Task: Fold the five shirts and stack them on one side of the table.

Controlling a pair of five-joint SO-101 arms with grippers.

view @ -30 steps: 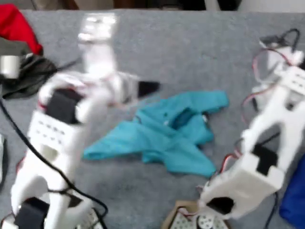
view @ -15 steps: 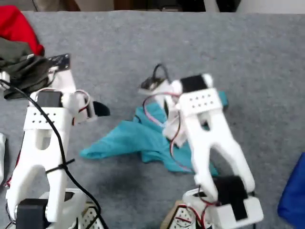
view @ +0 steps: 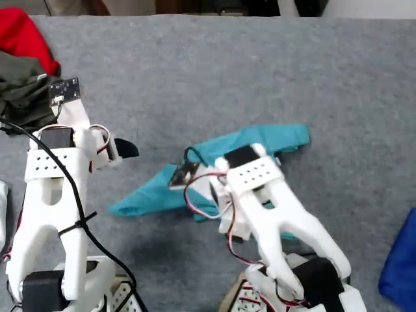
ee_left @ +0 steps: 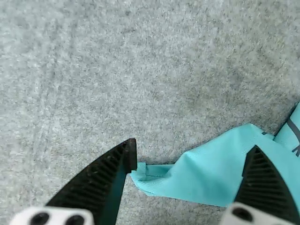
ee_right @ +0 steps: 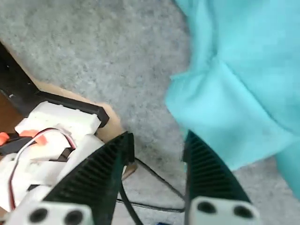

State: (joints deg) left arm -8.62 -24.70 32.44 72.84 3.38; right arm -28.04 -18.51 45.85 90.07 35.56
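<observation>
High view: we saw the crumpled turquoise cloth shirt (view: 146, 197) mid-way across the grey felt-covered table (view: 260, 65). Our left gripper (ee_left: 193, 147) gaped wide over a shirt corner. Our right gripper (ee_right: 158, 137), narrowly parted beside a shirt fold, held nothing.
</observation>
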